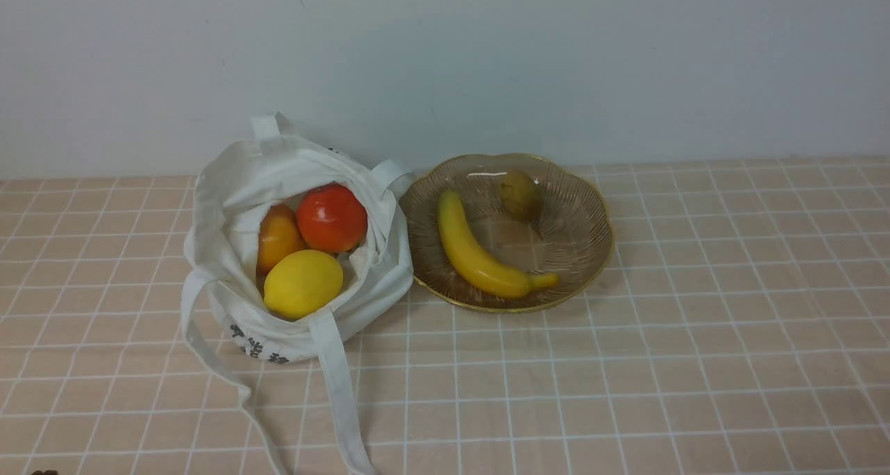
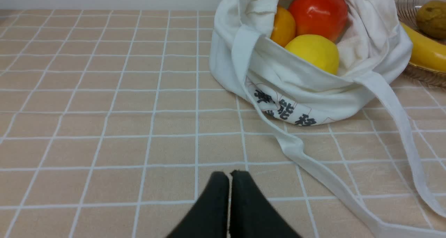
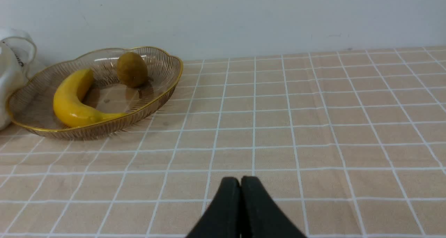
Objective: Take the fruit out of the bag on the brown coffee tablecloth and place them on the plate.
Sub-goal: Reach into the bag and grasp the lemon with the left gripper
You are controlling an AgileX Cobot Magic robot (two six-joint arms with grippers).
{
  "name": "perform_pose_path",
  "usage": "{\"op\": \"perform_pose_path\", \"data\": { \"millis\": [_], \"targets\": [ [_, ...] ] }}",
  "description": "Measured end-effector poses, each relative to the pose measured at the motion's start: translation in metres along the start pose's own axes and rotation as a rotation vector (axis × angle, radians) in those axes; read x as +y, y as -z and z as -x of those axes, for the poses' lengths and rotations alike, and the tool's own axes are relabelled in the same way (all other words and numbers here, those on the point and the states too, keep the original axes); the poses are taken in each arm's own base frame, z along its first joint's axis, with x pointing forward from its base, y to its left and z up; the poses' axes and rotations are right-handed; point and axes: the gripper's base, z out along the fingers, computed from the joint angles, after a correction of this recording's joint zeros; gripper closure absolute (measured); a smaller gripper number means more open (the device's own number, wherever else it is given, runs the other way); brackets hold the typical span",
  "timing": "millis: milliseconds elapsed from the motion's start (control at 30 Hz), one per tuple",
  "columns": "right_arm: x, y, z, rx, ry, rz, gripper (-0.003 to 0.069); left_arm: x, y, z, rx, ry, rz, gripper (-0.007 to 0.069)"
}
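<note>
The white bag (image 1: 229, 211) stands open on the pinkish-tan grid tablecloth (image 1: 626, 364). It holds a yellow lemon (image 1: 302, 284), a red round fruit (image 1: 332, 218) and an orange-yellow fruit (image 1: 277, 237). The bag (image 2: 306, 88) also shows in the left wrist view with the lemon (image 2: 313, 51) in front. The amber plate (image 1: 591, 231) stands just right of the bag, holding a banana (image 1: 473, 252) and a brown-green fruit (image 1: 520, 194). My left gripper (image 2: 230, 173) is shut and empty, low over the cloth, short of the bag. My right gripper (image 3: 240, 178) is shut and empty, away from the plate (image 3: 163, 88). Neither gripper shows in the front view.
The bag's long straps (image 1: 341, 398) trail forward over the cloth; one strap (image 2: 313, 164) lies close to the left gripper. A pale wall (image 1: 556, 58) stands right behind the bag and plate.
</note>
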Motion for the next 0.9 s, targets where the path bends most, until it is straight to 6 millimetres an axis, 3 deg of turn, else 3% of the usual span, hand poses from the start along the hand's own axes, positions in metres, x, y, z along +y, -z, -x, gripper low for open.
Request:
{"op": "perform_pose_path", "data": {
  "millis": [900],
  "targets": [
    [0.0000, 0.0000, 0.0000, 0.000, 0.000, 0.000, 0.0673, 0.0000, 0.0000, 0.0000, 0.000, 0.000, 0.000, 0.0632]
  ]
}}
